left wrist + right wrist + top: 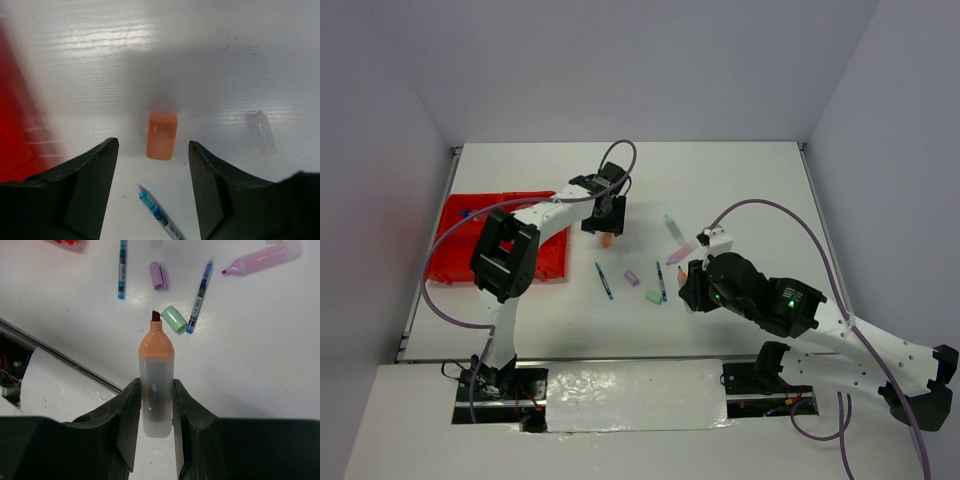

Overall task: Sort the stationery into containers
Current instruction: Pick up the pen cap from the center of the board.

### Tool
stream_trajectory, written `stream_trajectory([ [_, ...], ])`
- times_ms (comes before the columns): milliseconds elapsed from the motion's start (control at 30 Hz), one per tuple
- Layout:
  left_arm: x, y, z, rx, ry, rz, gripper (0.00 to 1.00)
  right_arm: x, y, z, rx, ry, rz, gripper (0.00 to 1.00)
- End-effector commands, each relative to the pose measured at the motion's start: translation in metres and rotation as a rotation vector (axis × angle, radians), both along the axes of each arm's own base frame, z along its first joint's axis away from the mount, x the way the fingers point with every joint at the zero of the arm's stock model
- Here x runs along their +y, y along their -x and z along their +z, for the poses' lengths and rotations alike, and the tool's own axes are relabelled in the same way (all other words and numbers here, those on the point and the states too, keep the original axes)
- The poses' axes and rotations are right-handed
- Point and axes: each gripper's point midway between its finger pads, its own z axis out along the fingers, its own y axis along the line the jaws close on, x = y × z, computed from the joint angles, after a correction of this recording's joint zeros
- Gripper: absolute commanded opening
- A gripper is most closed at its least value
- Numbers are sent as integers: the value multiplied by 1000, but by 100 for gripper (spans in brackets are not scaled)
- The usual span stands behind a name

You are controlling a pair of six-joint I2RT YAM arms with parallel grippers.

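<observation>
Cap (161,136) between jaws of left tool (152,142)

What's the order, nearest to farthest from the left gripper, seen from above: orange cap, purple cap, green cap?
1. orange cap, right at the left gripper.
2. purple cap, lower right in view.
3. green cap, farther right again.

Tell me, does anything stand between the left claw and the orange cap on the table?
Nothing visible does. The orange cap lies on bare table, in the gap of the open left claw. A blue pen lies close by, toward the wrist, and a clear cap off to one side; neither touches it.
</observation>
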Motion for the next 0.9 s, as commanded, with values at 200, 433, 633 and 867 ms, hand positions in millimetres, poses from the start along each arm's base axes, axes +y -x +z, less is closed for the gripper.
stream_trajectory([
  [200, 0, 4, -31, 36, -16, -9, 68, 10, -2, 6, -16, -45, 22, 0],
  [433, 1, 5, -40, 43, -16, -7, 60, 12, -1, 7, -16, -51, 31, 0],
  [633, -1, 1, -41, 37, -18, -10, 55, 13, 0, 6, -15, -52, 40, 0],
  [867, -4, -1, -45, 46, -13, -18, 44, 14, 2, 7, -15, -68, 55, 0],
])
